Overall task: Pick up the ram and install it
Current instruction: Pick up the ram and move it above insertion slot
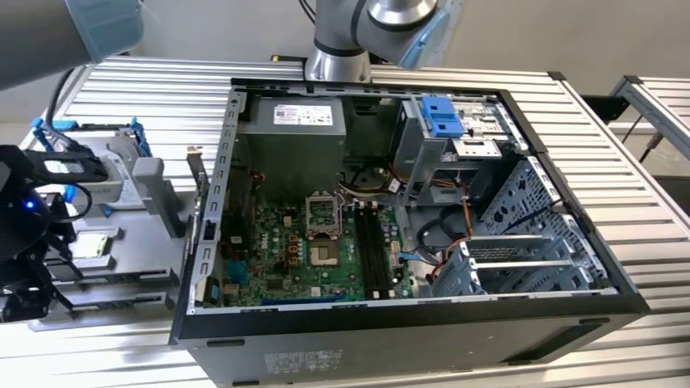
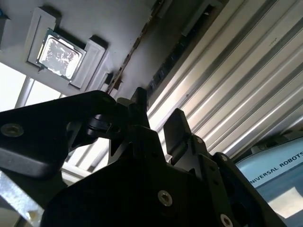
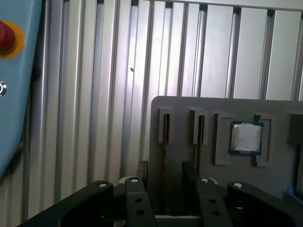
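The gripper point(image 3: 164, 176) hangs with fingers point(image 3: 143, 172) spread, clasping nothing. The ram point(image 3: 164, 151) stands edge-on in the outermost slot by the grey tray's point(image 3: 274, 109) edge, its thin line running between them.

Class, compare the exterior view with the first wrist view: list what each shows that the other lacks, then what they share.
Exterior view's extras: the open computer case, its green motherboard and a blue drive bracket.

First wrist view's extras: a red button on a light blue panel, a close look at the tool with its fingers apart, and the narrow slots beyond them.

Shared: the grey tray, the processor chip lying in one of its recesses, and the ribbed metal table.
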Tool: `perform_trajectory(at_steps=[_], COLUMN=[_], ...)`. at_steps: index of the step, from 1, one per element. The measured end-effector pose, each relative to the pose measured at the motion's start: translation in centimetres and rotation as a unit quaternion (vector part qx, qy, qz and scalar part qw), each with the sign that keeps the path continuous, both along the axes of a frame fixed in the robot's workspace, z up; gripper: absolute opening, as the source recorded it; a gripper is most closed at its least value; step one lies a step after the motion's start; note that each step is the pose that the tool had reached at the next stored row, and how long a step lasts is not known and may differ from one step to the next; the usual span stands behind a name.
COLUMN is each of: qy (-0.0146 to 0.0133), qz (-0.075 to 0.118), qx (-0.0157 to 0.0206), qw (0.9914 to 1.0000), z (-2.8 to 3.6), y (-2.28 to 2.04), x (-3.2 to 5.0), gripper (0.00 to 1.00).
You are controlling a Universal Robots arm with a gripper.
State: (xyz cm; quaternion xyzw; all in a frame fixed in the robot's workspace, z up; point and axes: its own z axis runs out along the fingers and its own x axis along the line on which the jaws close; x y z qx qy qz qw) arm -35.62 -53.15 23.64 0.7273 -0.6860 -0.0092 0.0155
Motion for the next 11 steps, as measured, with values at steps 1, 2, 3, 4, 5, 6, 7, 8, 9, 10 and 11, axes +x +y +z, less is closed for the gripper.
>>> perform_trajectory(at_steps=[1, 2, 3, 4, 5, 6, 7, 8, 9, 10, 11], qy=[0.0000, 0.0000, 0.0000, 0.0000, 0.0000, 0.0000, 0.0000, 0.0000, 0.0000, 0.0000, 0.0000], qz=[-0.001, -0.001, -0.002, -0.002, -0.002, -0.003, -0.003, -0.003, -0.003, -0.003, -0.003], qx=[-0.0007, -0.0014, -0.0020, -0.0026, -0.0030, -0.0033, -0.0036, -0.0038, -0.0040, -0.0041, -0.0042], qw=[1.00000, 1.00000, 1.00000, 0.99999, 0.99999, 0.99999, 0.99999, 0.99999, 0.99999, 0.99999, 0.99999], z=[-0.15, -0.31, -0.44, -0.60, -0.75, -0.90, -1.06, -1.23, -1.40, -1.57, -1.75], y=[0.00, 0.00, 0.00, 0.00, 0.00, 0.01, 0.00, 0.00, 0.00, 0.00, 0.00], x=[0.00, 0.01, 0.01, 0.02, 0.04, 0.06, 0.11, 0.17, 0.25, 0.33, 0.39], gripper=[1.00, 1.00, 1.00, 1.00, 1.00, 1.00, 1.00, 1.00, 1.00, 1.00, 1.00])
